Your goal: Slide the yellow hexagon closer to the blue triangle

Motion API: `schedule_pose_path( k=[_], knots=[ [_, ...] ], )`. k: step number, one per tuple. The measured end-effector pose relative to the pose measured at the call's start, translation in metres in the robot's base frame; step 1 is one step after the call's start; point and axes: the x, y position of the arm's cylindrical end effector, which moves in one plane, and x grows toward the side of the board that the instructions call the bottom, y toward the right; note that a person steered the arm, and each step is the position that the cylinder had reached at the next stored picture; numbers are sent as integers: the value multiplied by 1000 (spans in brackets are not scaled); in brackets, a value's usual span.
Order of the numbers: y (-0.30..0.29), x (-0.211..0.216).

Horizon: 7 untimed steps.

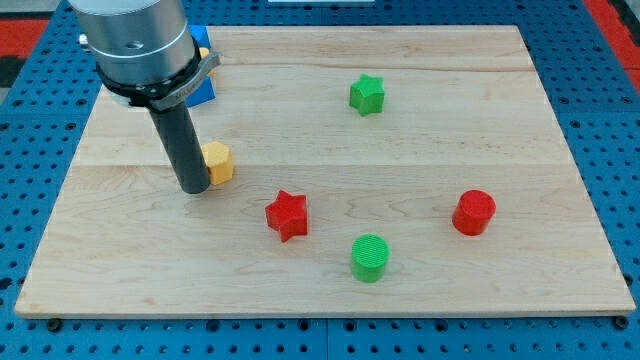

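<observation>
No hand was fitted; my tip (192, 187) was seen touching the yellow hexagon (218, 162) from its left on the surface (420, 150). The blue triangle (203, 90) lay above, partly hidden.

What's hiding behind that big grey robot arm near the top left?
Blue block pieces peek out behind the arm, with a sliver of yellow; their shapes are mostly covered. My tip sits beside the yellow hexagon.

obstacle: my tip (193, 187) touching yellow hexagon (217, 163) | blue block (203, 90) behind arm
</observation>
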Motion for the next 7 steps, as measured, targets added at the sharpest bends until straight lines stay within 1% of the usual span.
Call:
schedule_pose_path(
  k=[1,5,7],
  knots=[
    [19,5],
    [38,4],
    [47,-20]
  ],
)
